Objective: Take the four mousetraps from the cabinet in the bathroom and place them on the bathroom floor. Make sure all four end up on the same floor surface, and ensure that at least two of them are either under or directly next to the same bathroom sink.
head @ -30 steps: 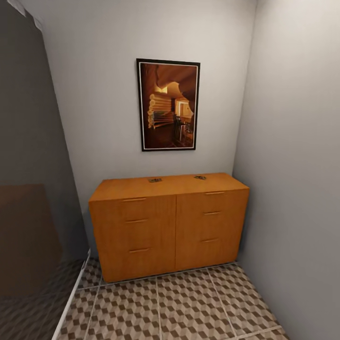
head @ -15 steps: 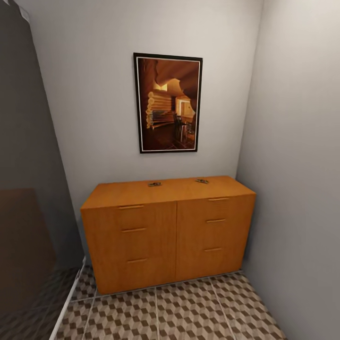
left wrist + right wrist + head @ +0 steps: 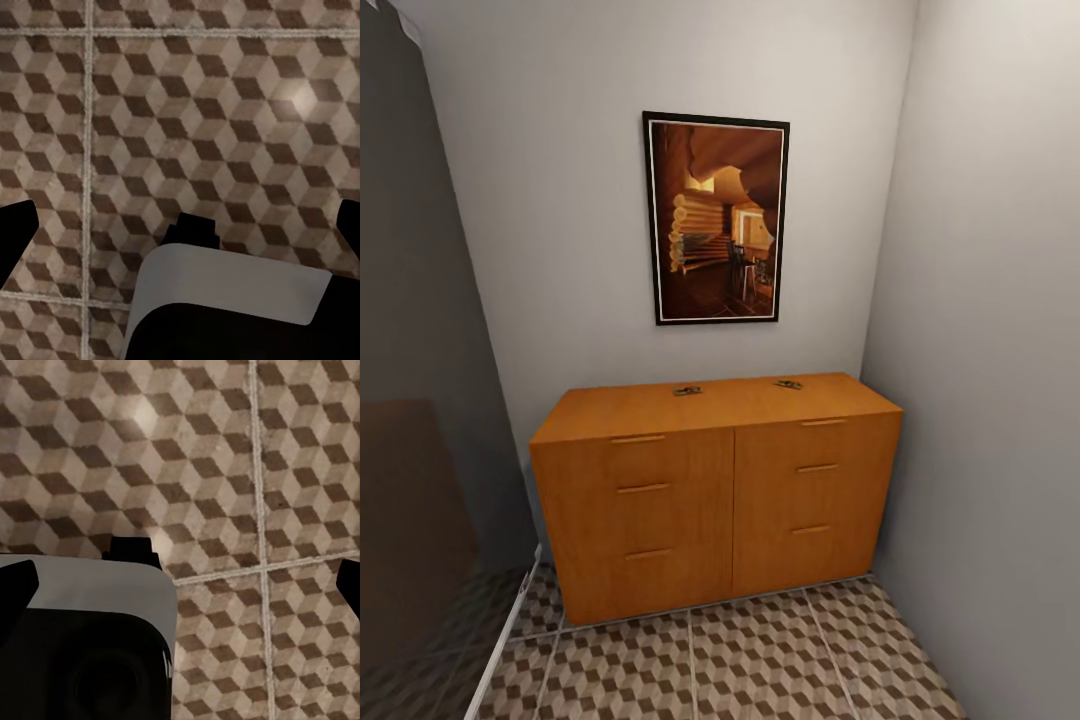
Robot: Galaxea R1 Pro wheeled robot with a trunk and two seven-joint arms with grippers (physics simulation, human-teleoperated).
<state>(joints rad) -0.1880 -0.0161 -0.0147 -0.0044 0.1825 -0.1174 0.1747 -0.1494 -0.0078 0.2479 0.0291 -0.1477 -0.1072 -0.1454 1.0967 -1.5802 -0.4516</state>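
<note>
Straight ahead in the head view I have the cabinet (image 3: 715,490), low and orange-brown, standing against the back wall in a narrow nook with the side wall just off its right end. Its fronts carry wooden bar handles (image 3: 638,438) in two columns. On the flat top, near the back edge, I can pick out two mousetraps: one (image 3: 687,390) about the middle of the top, the other (image 3: 789,384) further right, well apart from the first. They read as small dark flat shapes and I cannot make out more detail. Above the cabinet hangs a framed picture (image 3: 716,220) in dark brown and orange tones. The bathroom floor (image 3: 760,660) with its cube-pattern tiles runs up to the cabinet's foot, and a dark panel (image 3: 415,400) fills the left side.

Through the left wrist camera I look onto the same tiling (image 3: 195,112), pale grout lines crossing it. The left gripper (image 3: 180,225) shows its two dark fingertips (image 3: 16,225) at opposite edges of the frame, spread wide with nothing between them, above a white and black part of the robot (image 3: 232,289).

Through the right wrist camera I see tiles (image 3: 225,457) again. The right gripper (image 3: 180,585) has its fingertips (image 3: 349,585) likewise far apart and holds nothing, with a white and black robot body (image 3: 82,645) below.
</note>
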